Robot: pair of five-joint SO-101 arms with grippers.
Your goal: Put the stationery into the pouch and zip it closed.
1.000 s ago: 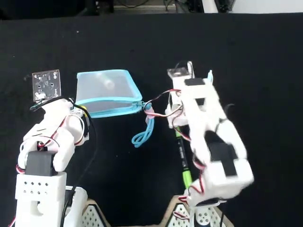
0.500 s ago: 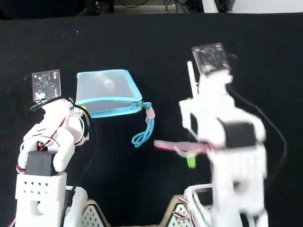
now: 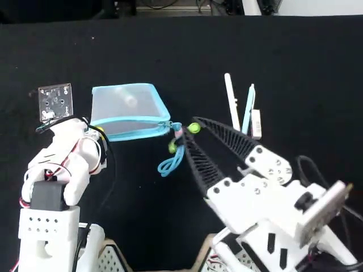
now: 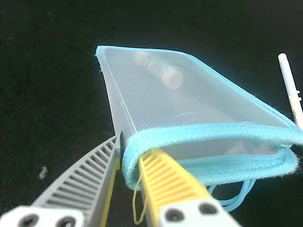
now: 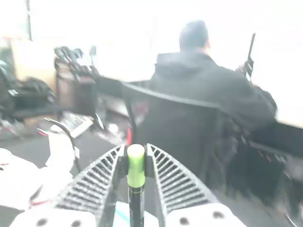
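Note:
A translucent pouch point(image 3: 127, 107) with light-blue trim lies at the left middle, its open rim facing the arms. My left gripper point(image 4: 130, 151) is shut on that rim point(image 4: 208, 135), yellow finger inside and grey finger outside. Some pale items point(image 4: 168, 78) show through the mesh. My right gripper point(image 3: 188, 128) hovers just right of the pouch's zip end, shut on a black pen with a green end point(image 3: 194, 128). The same pen point(image 5: 136, 168) stands between the right gripper's point(image 5: 136, 149) ribbed fingers point(image 5: 163, 172). A white pen point(image 3: 231, 102), a blue pen point(image 3: 248, 107) and a small white stick point(image 3: 256, 123) lie farther right.
The pouch's blue wrist loop point(image 3: 172, 161) trails on the black cloth beside the right gripper's lower finger. The right arm's white body point(image 3: 272, 198) covers the near right of the table. The left arm's body point(image 3: 62, 164) stands near left.
The right arm lifted the green-ended pen off the cloth, swung round and now points its fingers at the pouch's zip end. The left arm and pouch have kept still.

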